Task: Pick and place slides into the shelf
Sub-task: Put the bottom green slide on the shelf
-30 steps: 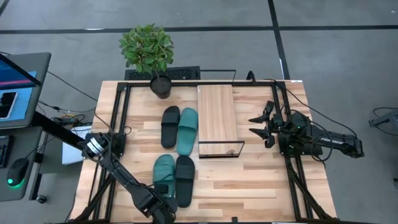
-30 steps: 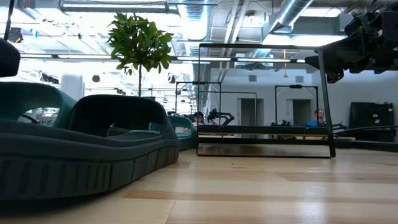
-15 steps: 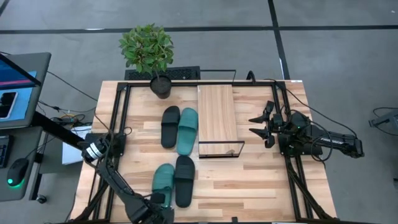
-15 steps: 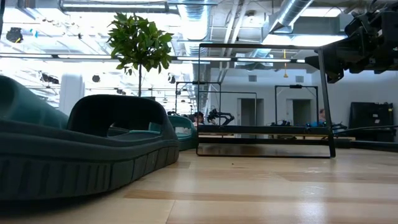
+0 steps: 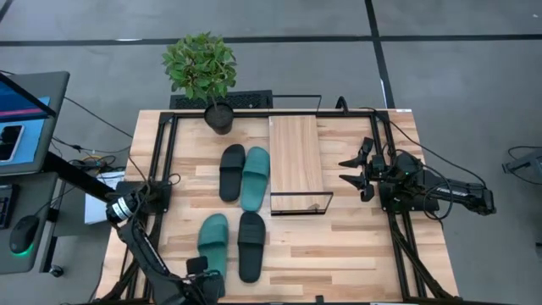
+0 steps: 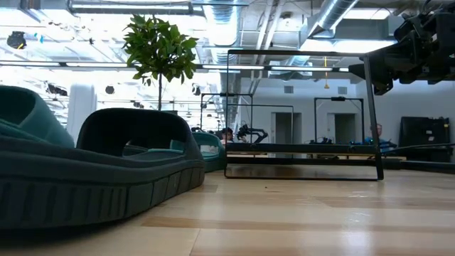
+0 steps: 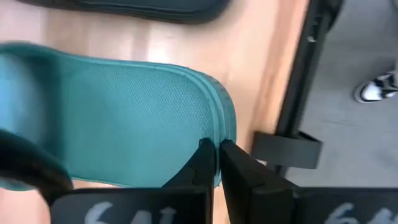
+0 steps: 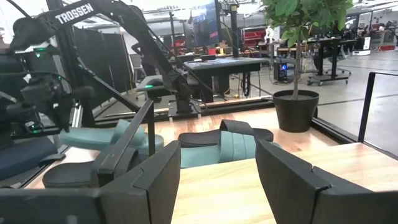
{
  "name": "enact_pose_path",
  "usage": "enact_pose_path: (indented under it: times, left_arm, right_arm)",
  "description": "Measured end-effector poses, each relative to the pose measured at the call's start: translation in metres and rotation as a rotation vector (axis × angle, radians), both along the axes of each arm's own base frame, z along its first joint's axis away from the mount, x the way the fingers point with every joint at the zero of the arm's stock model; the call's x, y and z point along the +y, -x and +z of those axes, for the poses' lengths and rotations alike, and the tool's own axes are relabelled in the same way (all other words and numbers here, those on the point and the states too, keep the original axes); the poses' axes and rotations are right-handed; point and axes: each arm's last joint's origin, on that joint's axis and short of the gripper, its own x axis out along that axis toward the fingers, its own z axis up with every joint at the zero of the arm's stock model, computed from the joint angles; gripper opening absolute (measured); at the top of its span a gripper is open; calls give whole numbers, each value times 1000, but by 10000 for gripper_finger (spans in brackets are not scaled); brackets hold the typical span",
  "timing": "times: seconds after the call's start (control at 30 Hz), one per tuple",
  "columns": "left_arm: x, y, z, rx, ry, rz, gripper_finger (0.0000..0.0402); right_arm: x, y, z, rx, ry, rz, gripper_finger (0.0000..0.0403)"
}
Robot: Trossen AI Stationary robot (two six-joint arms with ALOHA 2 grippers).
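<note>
A teal slide (image 5: pixel 212 241) lies near the table's near edge, beside a black slide (image 5: pixel 251 246) that rests flat on its sole. My left gripper (image 5: pixel 204 271) is at the teal slide's heel, shut on it. A second black slide (image 5: pixel 231 172) and teal slide (image 5: pixel 256 178) lie side by side farther back, next to the shelf (image 5: pixel 296 157), a wood board in a black wire frame. My right gripper (image 5: pixel 345 170) hovers open just right of the shelf, touching nothing. My left gripper (image 7: pixel 216 149) pinches the teal slide's heel rim (image 7: pixel 222 124) between its two fingers. The fingers point almost straight down. The slide (image 6: pixel 25 121) shows tilted in the low view; whether its toe end rests on the table I cannot tell.
A potted plant (image 5: pixel 203 72) stands at the table's far edge, left of the shelf. Black frame rails (image 5: pixel 161 169) run along both table sides. Bare wood lies right of the near slides (image 5: pixel 339 246). A monitor and cables sit off the left edge.
My left gripper has moved up and slightly left, taking the teal slide with it. The slide has come away from the black slide beside it and turned, its heel swinging left. The black slide has stayed put.
</note>
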Motion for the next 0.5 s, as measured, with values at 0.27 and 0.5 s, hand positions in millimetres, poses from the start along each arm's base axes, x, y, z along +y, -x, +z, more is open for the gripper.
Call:
enact_pose_path:
  times: [0.27,0.5]
  left_arm:
    - [3,1,20,8,-41,-24,0]
    - [4,5,42,0,-87,-37,0]
  right_arm:
    - [0,0,0,0,0,0,201]
    - [0,0,0,0,0,0,201]
